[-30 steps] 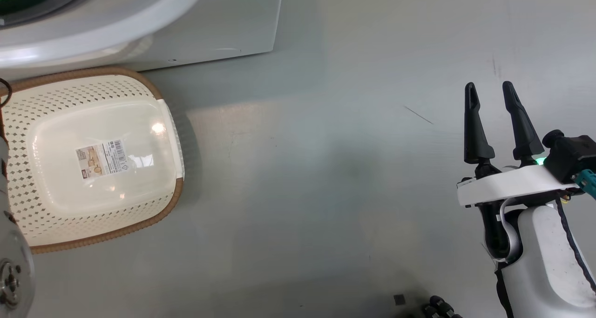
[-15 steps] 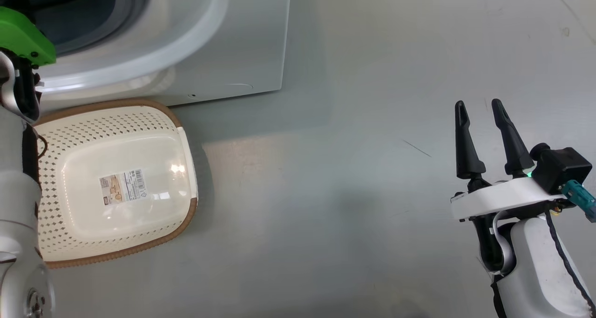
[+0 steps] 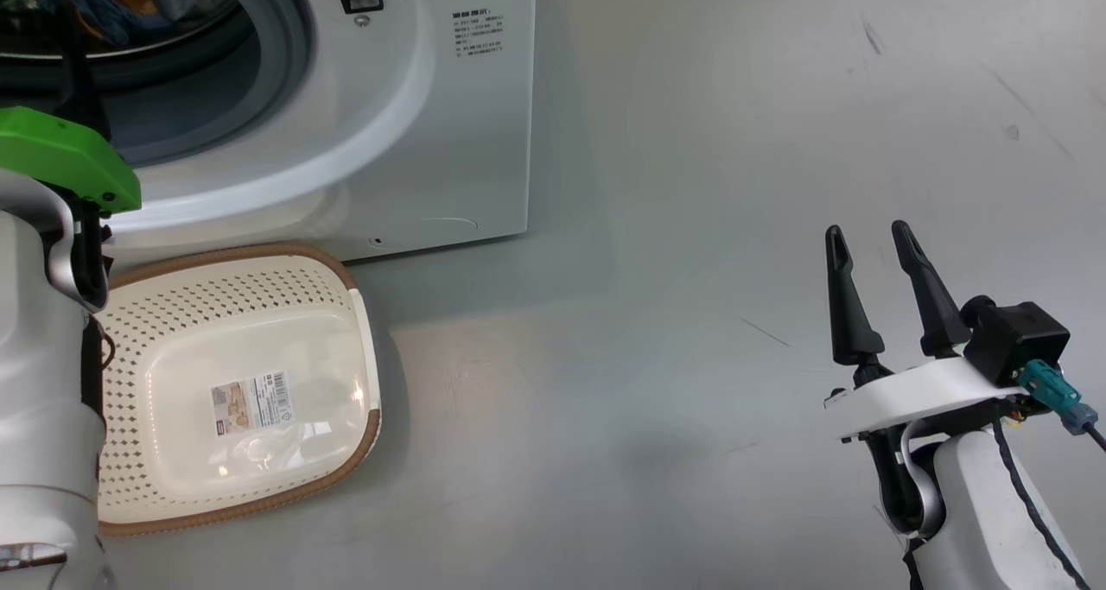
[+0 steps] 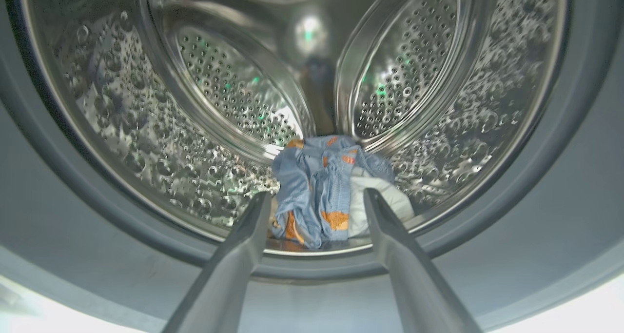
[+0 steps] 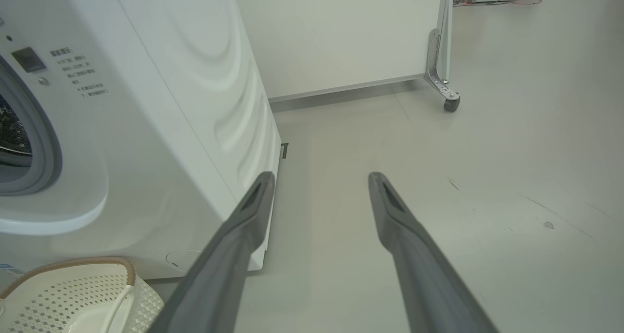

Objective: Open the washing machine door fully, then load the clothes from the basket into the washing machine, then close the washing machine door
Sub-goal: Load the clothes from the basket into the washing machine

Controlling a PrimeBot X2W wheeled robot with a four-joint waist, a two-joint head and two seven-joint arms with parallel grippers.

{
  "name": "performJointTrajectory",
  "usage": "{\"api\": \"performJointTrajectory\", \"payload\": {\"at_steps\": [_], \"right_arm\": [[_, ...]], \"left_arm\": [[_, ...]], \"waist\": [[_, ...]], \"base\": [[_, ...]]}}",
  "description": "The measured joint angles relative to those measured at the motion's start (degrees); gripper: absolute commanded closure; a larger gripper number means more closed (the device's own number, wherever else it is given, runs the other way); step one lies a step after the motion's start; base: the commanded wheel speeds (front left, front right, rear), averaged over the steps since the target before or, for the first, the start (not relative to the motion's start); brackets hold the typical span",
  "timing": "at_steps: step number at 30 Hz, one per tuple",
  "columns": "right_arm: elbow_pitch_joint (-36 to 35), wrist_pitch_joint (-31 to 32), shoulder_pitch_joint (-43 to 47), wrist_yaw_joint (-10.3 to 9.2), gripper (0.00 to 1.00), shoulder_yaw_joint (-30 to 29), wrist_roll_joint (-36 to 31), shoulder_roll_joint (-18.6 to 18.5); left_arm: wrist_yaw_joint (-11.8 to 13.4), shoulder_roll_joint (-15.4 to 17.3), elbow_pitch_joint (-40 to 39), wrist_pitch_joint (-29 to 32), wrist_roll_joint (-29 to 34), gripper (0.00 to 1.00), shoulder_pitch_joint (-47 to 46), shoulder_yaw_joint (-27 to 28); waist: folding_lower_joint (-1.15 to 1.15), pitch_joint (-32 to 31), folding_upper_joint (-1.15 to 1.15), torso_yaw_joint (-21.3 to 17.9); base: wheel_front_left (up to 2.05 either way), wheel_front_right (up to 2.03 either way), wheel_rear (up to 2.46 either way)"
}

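The washing machine stands white at the upper left, its grey gasket ringing the open mouth. Its door is out of view. In the left wrist view the clothes, light blue with orange prints plus a pale piece, lie in a heap at the bottom of the steel drum. My left gripper is open at the drum's mouth, and the heap lies beyond its tips. The cream basket sits on the floor below the machine with a label sticker inside. My right gripper hovers open, far right.
My left arm with its green wrist cover rises along the left edge beside the basket. The right wrist view has the machine's side panel, the basket's rim and a white wheeled partition on a caster. Grey floor spreads to the right.
The head camera has tilted up, so the whole picture has slid down, bringing the machine's mouth and my left arm's green cover into view. Both grippers stay open.
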Motion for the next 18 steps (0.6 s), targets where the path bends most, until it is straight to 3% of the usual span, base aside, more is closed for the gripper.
{"api": "performJointTrajectory", "payload": {"at_steps": [10, 18], "right_arm": [[1.0, 0.0, 2.8, 0.0, 0.0, -0.2, 0.0, -0.1], [1.1, 0.0, 5.0, 0.0, 0.0, -0.2, 0.0, -0.1]], "left_arm": [[0.0, -0.7, -10.1, 0.0, -0.6, 0.0, 10.0, 2.9], [0.0, -2.9, -18.5, 0.0, 0.5, 0.0, 19.1, 2.0]], "waist": [[0.0, -5.7, 0.0, 0.5], [0.0, -10.1, 0.0, 0.8]], "base": [[0.0, 0.0, 0.0], [0.0, 0.0, 0.0]]}}
